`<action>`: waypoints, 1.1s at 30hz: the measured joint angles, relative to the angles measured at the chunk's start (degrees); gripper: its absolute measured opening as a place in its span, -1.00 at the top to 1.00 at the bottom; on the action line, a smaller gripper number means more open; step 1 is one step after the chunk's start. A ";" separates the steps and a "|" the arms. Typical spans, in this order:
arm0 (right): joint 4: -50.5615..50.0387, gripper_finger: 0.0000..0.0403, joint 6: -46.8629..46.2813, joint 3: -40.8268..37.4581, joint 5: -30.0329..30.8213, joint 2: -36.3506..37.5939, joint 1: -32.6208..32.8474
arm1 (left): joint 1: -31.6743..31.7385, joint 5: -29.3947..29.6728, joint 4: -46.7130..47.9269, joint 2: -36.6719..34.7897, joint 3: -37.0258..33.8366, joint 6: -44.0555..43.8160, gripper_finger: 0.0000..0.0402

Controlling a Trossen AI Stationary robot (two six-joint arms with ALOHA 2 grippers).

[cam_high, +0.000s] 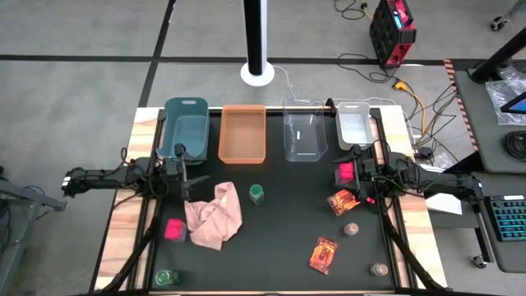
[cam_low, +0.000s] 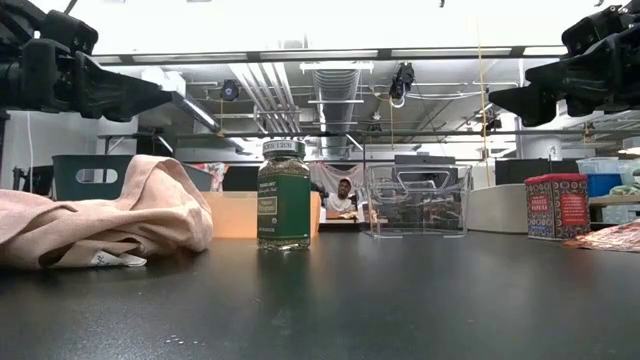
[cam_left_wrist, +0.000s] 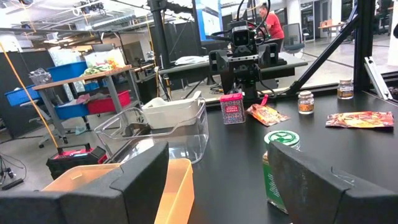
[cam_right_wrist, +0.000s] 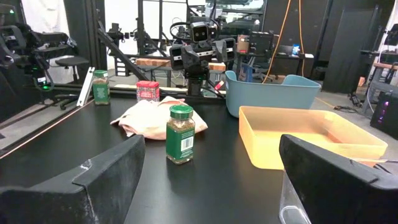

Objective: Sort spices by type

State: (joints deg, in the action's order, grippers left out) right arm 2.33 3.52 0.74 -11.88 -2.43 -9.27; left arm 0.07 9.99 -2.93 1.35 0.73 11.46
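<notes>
A green-capped jar (cam_high: pixel 256 194) stands upright mid-table, just beside the pink cloth (cam_high: pixel 215 215); its dark green label carries small print too fine to read. A second green-capped jar (cam_high: pixel 167 278) sits at the near left corner. One red box (cam_high: pixel 174 229) lies left of the cloth, another (cam_high: pixel 346 172) by the right gripper (cam_high: pixel 360 174). Two foil packets (cam_high: pixel 342 201) (cam_high: pixel 323 253) and two tan-lidded jars (cam_high: pixel 351 228) (cam_high: pixel 378 269) lie right. The left gripper (cam_high: pixel 182 175) and right gripper both hang spread, empty.

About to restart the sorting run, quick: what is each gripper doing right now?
Left gripper: jaws open, holding nothing, raised near the teal bin.
Right gripper: jaws open, holding nothing, raised by the red box.
</notes>
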 joint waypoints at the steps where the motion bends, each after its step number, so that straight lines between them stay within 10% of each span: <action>1: 0.00 -0.80 0.01 0.01 0.00 0.01 0.00 | -0.01 -0.01 0.00 0.00 0.00 0.00 -0.29; 33: 0.02 -0.80 -0.03 -0.01 0.00 0.02 0.02 | -0.01 -0.05 -1.69 0.01 0.00 -3.80 -0.29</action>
State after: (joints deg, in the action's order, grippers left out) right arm 2.35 3.49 0.73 -11.88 -2.42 -9.26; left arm 0.05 9.94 -4.61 1.37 0.73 7.67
